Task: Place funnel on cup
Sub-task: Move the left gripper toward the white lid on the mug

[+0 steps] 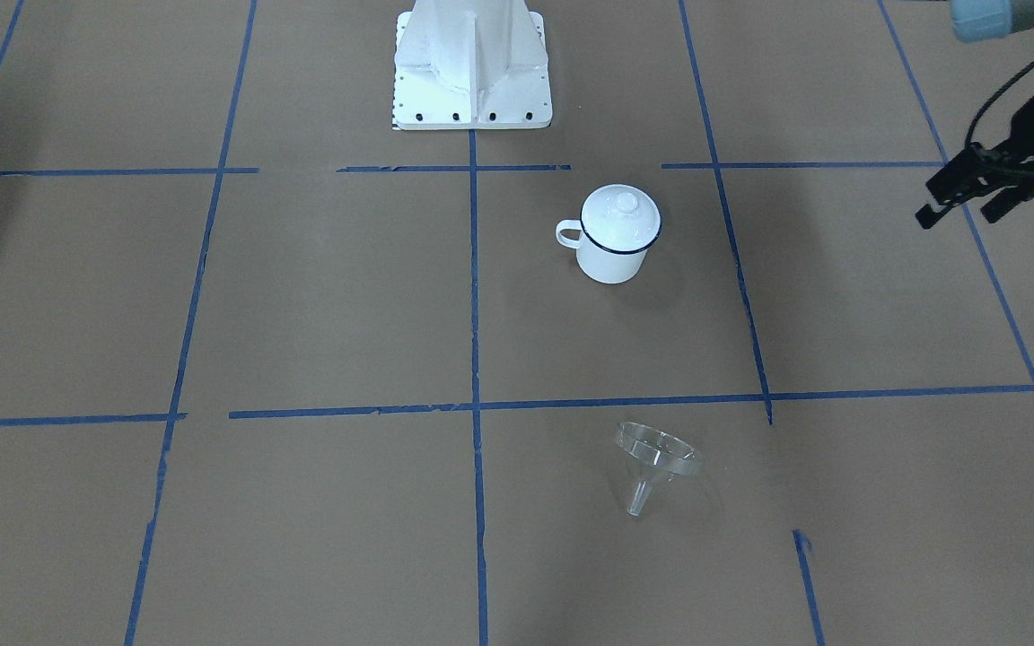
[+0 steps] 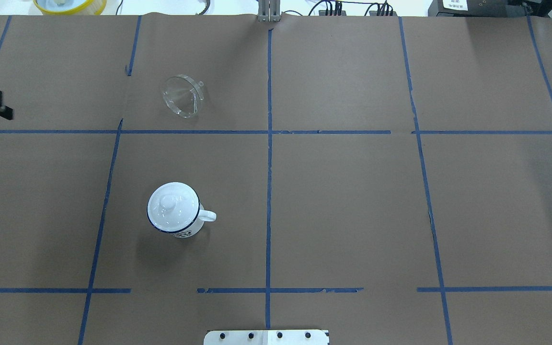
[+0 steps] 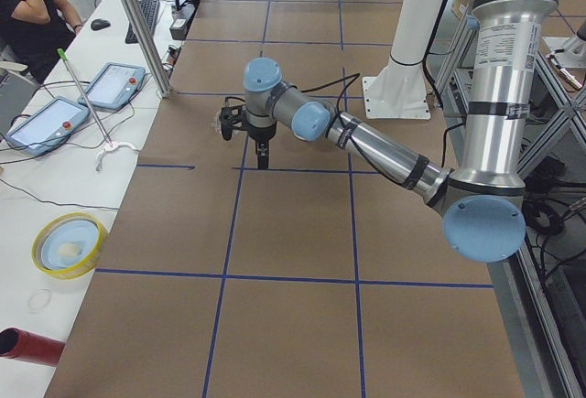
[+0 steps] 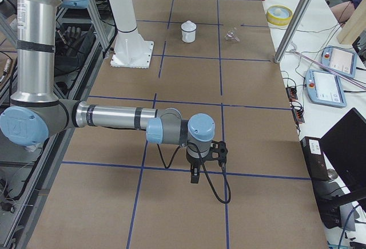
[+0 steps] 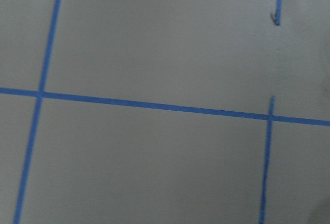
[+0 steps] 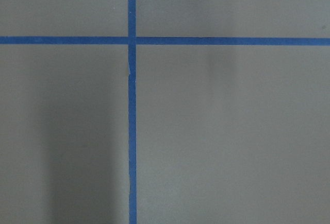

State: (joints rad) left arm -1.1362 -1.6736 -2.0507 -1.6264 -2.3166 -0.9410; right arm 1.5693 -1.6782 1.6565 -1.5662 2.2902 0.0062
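While nothing is grasped, reaching the cup is in hand.
The funnel lies tipped on the desk [image 1: 302, 314], well apart from the cup [image 1: 611, 260] — left gripper [image 1: 959, 215] wide, right gripper [image 4: 195, 177] also wide; the lid [image 1: 620, 213] likely comes off first.

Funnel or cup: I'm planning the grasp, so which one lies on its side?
The funnel lies tipped on its side, spout pointing sideways. The cup stands upright, with a white lid on top.

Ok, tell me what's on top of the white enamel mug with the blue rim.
A white round knobbed lid covers the white enamel mug; its inside is hidden.
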